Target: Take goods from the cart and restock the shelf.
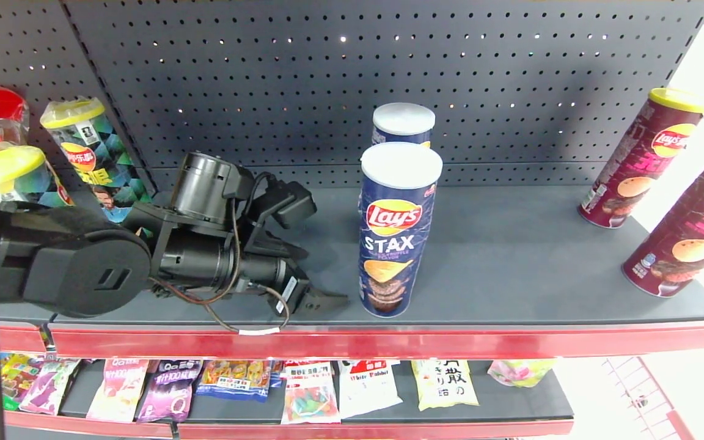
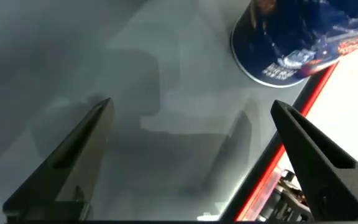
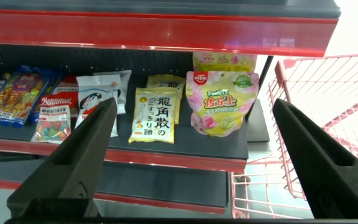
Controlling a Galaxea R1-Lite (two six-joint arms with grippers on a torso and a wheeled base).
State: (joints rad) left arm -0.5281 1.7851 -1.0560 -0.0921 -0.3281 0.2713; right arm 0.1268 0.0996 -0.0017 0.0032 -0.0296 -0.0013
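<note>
A tall blue chips can [image 1: 398, 232] with a white lid stands upright near the front of the dark shelf [image 1: 511, 263]. A second blue can [image 1: 402, 125] stands right behind it. My left gripper [image 1: 322, 278] rests low over the shelf just left of the front can, open and holding nothing. In the left wrist view the gripper [image 2: 191, 112] has its fingers spread over bare shelf, with the can's base [image 2: 284, 56] a little beyond them. My right gripper [image 3: 194, 106] is open and empty, in front of a lower shelf, with the pink wire cart [image 3: 328, 93] beside it.
Two maroon chips cans [image 1: 639, 159] [image 1: 688, 226] stand at the shelf's right end. Yellow-lidded cans [image 1: 92, 156] stand at its left. A red strip [image 1: 388, 342] edges the shelf front. Snack bags [image 3: 219, 102] lie on the lower shelf. Bare shelf lies between the blue and maroon cans.
</note>
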